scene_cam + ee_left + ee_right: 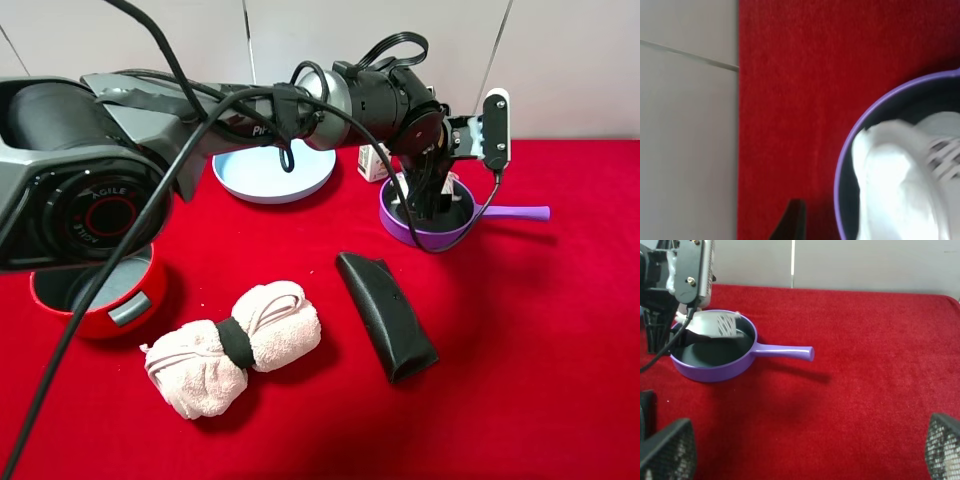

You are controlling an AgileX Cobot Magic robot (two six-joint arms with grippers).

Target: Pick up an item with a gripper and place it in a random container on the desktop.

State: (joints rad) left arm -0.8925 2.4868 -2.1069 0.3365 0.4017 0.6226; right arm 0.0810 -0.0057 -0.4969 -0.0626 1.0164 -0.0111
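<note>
Appearing inside the purple pan (715,375): the white tub (717,325).

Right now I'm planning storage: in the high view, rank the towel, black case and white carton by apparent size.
Largest: pink towel
Then: black case
Smallest: white carton, though partly hidden and farther back.

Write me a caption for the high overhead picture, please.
Left arm's tool down in the purple pan with the white tub; pink towel, red pot and blue plate nearby.

Bright even light, soft shadow under pan (715,372), left wrist view blurred, tub (890,190) seemingly overexposed
</note>
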